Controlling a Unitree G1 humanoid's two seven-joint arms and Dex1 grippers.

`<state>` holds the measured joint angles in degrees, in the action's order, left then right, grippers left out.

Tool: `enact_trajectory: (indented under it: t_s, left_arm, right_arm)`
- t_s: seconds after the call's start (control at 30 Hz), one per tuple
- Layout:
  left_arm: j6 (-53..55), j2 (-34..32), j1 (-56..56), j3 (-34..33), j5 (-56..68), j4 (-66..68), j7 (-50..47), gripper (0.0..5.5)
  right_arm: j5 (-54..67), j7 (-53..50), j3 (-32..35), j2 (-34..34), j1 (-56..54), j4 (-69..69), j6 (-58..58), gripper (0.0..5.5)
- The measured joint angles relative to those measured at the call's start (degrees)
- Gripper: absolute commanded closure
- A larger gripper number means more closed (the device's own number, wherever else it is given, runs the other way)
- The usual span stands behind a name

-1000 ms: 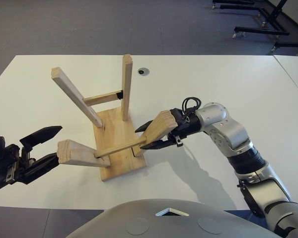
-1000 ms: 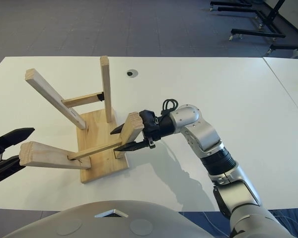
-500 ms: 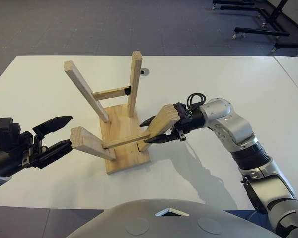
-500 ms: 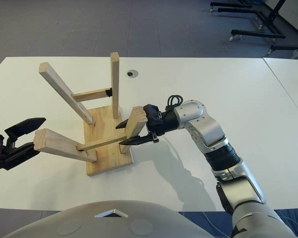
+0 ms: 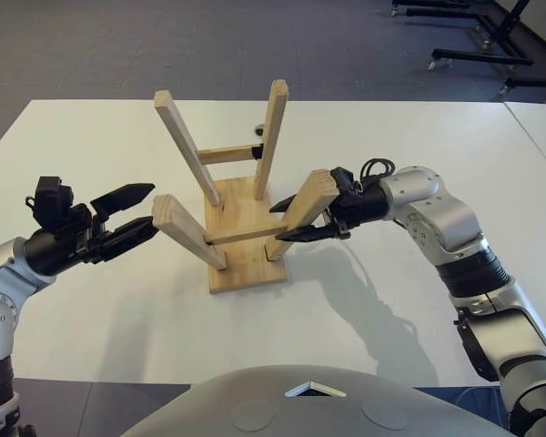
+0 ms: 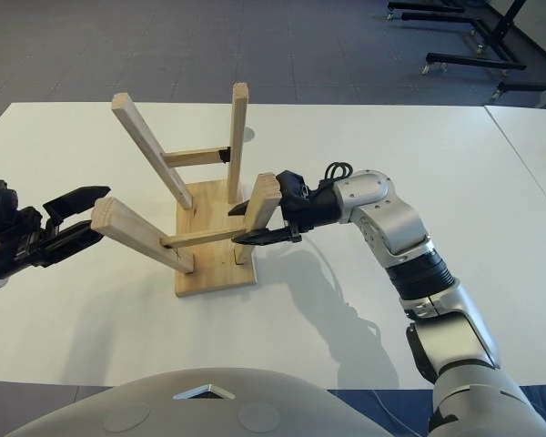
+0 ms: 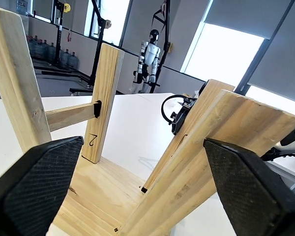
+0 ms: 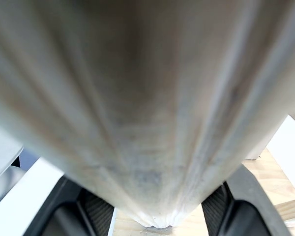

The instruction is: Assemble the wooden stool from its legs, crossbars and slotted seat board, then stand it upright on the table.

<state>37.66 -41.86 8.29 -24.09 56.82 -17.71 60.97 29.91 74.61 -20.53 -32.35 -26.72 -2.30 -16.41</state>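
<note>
Pointing upward, stool legs (image 5: 271,137) splay above the seat board (image 5: 244,273).

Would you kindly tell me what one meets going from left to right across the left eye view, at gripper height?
left gripper → near left leg → near crossbar → near right leg, clamped in the right gripper

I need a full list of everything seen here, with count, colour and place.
table: 1, white, before the robot
seat board: 1, light wood, flat on table
legs: 4, light wood, upright on seat board
crossbars: 2, light wood, each joining two legs
hole: 1, dark, in table behind legs
frames: several, black, floor beyond table
left gripper: 1, black, open beside near left leg
right gripper: 1, black, shut on near right leg
</note>
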Motion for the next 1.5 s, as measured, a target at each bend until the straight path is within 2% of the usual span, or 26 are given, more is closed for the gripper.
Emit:
enact_trajectory:
  t_s: [0.4,0.57,0.83,0.97,1.03,1.1,1.5]
  left_arm:
    - [2.19,-0.18,-5.7,1.28,-3.88,2.36,-1.37,1.01]
    - [2.16,-0.03,-7.09,3.0,-5.66,2.45,-2.66,1.01]
    - [0.51,0.74,-7.33,3.84,-6.15,2.43,-2.8,1.01]
    - [0.11,2.44,-7.03,3.87,-3.52,0.83,-1.82,1.01]
    - [-0.24,3.64,-3.89,3.17,-1.55,-1.25,-0.54,1.01]
    - [-0.44,4.29,-2.04,3.14,-1.48,-1.38,-0.44,1.01]
    - [-4.57,4.38,-4.57,0.62,-1.69,0.41,-1.27,1.01]
  right_arm:
    - [0.21,-4.04,0.41,-0.24,0.19,-0.44,-1.65,3.45]
    - [-2.97,-8.03,-1.56,0.39,3.18,0.1,-5.69,2.48]
    - [-6.45,-7.98,-2.6,0.66,4.9,0.23,-8.2,1.12]
    - [-2.15,-2.43,-1.02,-1.68,7.17,-2.84,-11.97,1.12]
    - [1.1,2.88,-0.32,-3.01,8.51,-3.92,-12.98,1.12]
    - [3.87,4.04,1.48,-3.05,9.3,-5.24,-13.48,1.12]
    - [9.59,0.07,14.79,-1.12,11.72,-6.32,-11.71,1.12]
